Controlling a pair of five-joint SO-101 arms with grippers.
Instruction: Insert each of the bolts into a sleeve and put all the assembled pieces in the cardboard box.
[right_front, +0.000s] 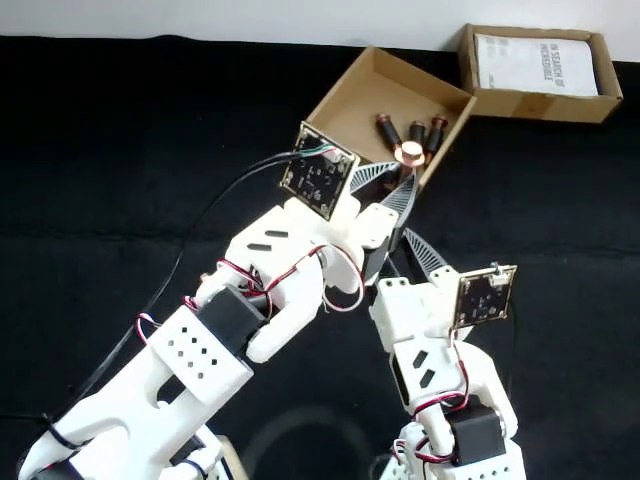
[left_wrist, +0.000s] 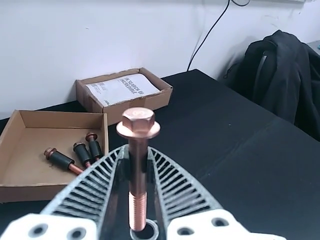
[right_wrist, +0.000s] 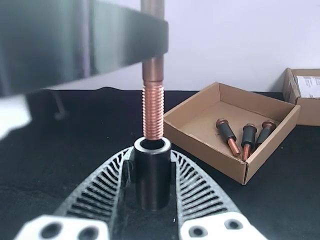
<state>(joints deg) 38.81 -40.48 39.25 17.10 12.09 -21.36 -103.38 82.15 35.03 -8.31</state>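
My left gripper (left_wrist: 137, 156) is shut on a copper bolt (left_wrist: 138, 165), held upright with its hex head on top. In the high view the left gripper (right_front: 392, 182) and the bolt's head (right_front: 410, 153) are beside the cardboard box's near corner. Right below, my right gripper (right_wrist: 152, 156) is shut on a black sleeve (right_wrist: 152, 175), also upright. The bolt's threaded tip (right_wrist: 152, 117) sits at the sleeve's mouth, not yet in it. The open cardboard box (right_front: 345, 88) holds three assembled pieces (right_front: 412, 131), also visible from the left wrist (left_wrist: 80, 155) and the right wrist (right_wrist: 245, 135).
A second, smaller cardboard box (right_front: 540, 100) with a printed sheet stands at the back right, close behind the first. The black cloth table (right_front: 120, 150) stretches to the left. A dark bag (left_wrist: 280, 70) lies off the table's far side.
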